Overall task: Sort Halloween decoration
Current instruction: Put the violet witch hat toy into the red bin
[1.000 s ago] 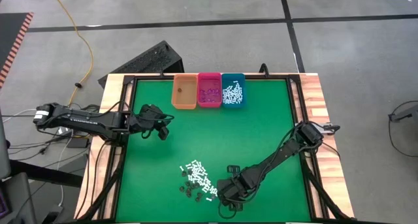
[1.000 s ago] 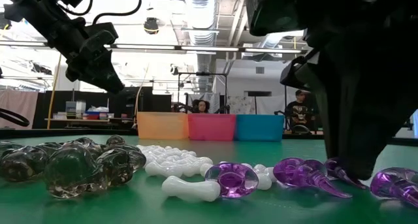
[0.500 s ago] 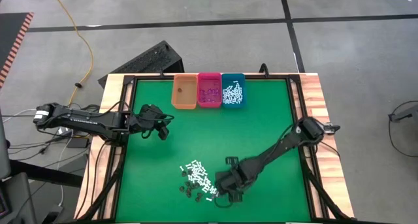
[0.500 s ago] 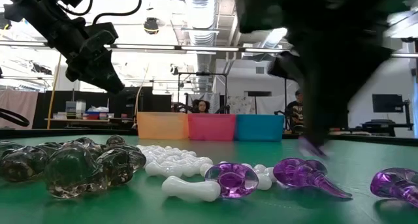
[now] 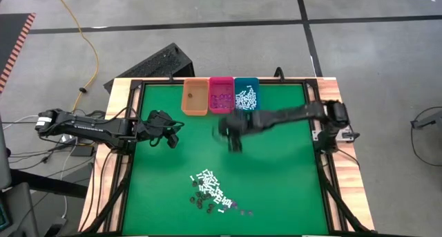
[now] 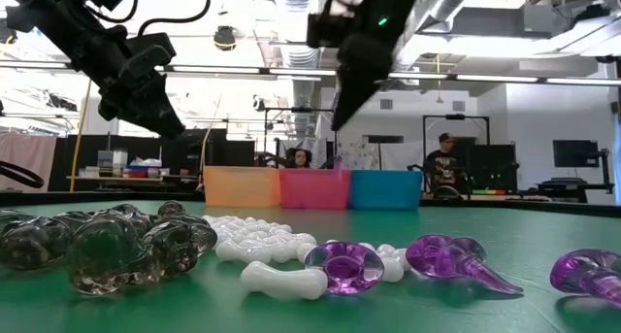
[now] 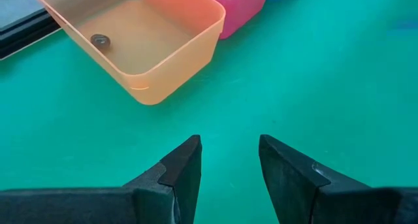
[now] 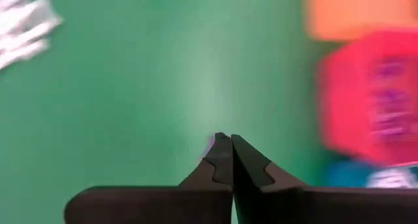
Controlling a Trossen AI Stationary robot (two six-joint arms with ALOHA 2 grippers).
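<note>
Left gripper (image 5: 170, 135) hangs over the green table (image 5: 276, 168) near its left edge, fingers (image 7: 179, 168) parted with nothing between them. Its wrist view shows one dark bit in the orange bin (image 7: 140, 41), which I can also make out from above. Right gripper (image 5: 233, 130) is mid-table just short of the pink bin (image 5: 222, 95), fingers pinched shut; a purple speck peeks at the tips but it's too blurry to call. Halloween decoration (image 5: 209, 190) is piled near the front edge, with plenty of open green around it.
</note>
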